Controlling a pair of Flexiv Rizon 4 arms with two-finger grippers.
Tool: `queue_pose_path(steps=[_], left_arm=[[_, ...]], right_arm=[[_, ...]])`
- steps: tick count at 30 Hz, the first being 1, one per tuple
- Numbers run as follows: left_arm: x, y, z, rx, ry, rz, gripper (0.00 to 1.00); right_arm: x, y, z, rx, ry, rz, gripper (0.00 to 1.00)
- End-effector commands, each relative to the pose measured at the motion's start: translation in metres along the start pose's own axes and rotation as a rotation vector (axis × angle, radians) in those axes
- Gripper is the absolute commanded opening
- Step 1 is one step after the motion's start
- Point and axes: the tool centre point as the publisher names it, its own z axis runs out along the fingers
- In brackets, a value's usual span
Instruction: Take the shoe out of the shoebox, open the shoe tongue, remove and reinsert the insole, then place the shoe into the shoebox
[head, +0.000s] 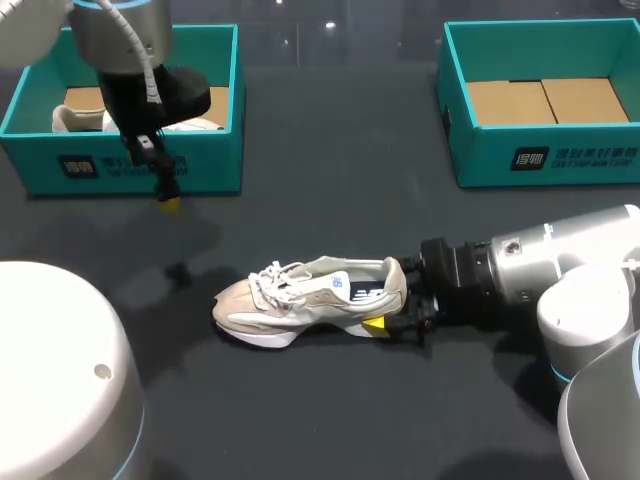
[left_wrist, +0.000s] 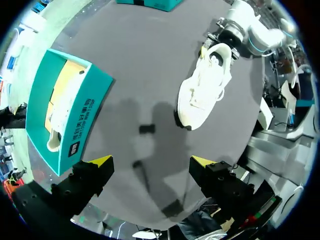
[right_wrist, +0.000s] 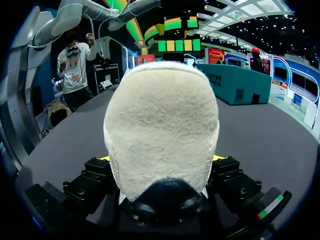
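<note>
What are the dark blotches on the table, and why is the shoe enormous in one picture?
Left wrist view: blotches are shadows the left gripper casts on the table. Right wrist view: the shoe, heel held in the right gripper, sits right against the camera.

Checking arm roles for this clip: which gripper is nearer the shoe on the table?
Right. The right gripper clamps the shoe at its heel; the left gripper hangs open by the left shoebox, well away from the shoe.
</note>
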Motion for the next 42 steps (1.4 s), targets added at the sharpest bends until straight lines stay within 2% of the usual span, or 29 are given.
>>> queue_pose_path(steps=[1,3,8,19,20,22,24,29,33,34,42], left_arm=[[0.035,-0.01,0.016,-0.012,-0.019,-0.585,1.0],[0.06,-0.016,0.018,-0.034,-0.029,-0.719,1.0],[0.094,-0.031,0.018,-0.085,-0.012,-0.945,1.0],[0.094,-0.031,0.018,-0.085,-0.012,-0.945,1.0],[0.102,-0.04,0.026,-0.093,-0.035,-1.046,1.0],[0.114,-0.048,0.033,-0.155,-0.015,-1.09,1.0],[0.128,-0.057,0.039,-0.169,-0.015,-1.12,1.0],[0.161,-0.078,0.051,-0.119,-0.081,-1.161,1.0],[0.17,-0.094,0.056,-0.076,-0.06,-1.153,1.0],[0.169,-0.101,0.056,-0.089,-0.05,-1.149,1.0],[0.169,-0.101,0.056,-0.089,-0.05,-1.149,1.0]], right_arm=[[-0.002,0.0,0.001,0.005,0.0,0.002,0.0],[-0.002,0.0,0.001,0.005,0.0,0.002,0.0],[-0.002,0.0,0.001,0.005,0.0,0.002,0.0],[-0.002,0.0,0.001,0.005,0.0,0.002,0.0],[-0.002,0.0,0.001,0.005,0.0,0.002,0.0],[-0.002,0.0,0.001,0.005,0.0,0.002,0.0],[-0.002,0.0,0.001,0.005,0.0,0.002,0.0],[-0.002,0.0,0.001,0.005,0.0,0.002,0.0],[-0.002,0.0,0.001,0.005,0.0,0.002,0.0],[-0.002,0.0,0.001,0.005,0.0,0.002,0.0],[-0.002,0.0,0.001,0.005,0.0,0.002,0.0]])
